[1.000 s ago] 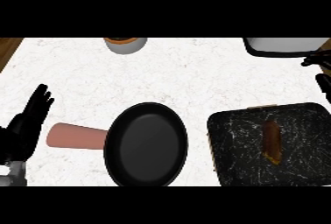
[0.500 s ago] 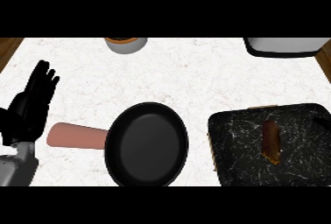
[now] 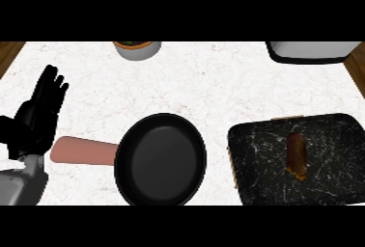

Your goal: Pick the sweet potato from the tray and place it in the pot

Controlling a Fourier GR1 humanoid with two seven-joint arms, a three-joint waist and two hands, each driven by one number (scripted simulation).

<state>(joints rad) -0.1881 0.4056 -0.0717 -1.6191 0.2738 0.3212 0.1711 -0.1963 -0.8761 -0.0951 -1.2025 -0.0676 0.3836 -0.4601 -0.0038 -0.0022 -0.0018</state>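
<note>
The sweet potato (image 3: pixel 296 155) lay on the dark tray (image 3: pixel 257 144) at about four o'clock on the white counter (image 3: pixel 214 82). It was long and brown and pointed up and down. Nothing touched it. The black pot (image 3: pixel 161 159), flat like a pan, sat near six o'clock, just beside the tray. Its pink handle (image 3: pixel 82 152) stuck out toward nine o'clock. The left hand (image 3: pixel 39 113) showed at nine o'clock, fingers straight and open, holding nothing. It was near the handle's end, but whether it touched was not clear. A grey plant pot (image 3: pixel 137 49) stood at twelve o'clock. A white box (image 3: pixel 310 50) with a dark edge sat at two o'clock.
</note>
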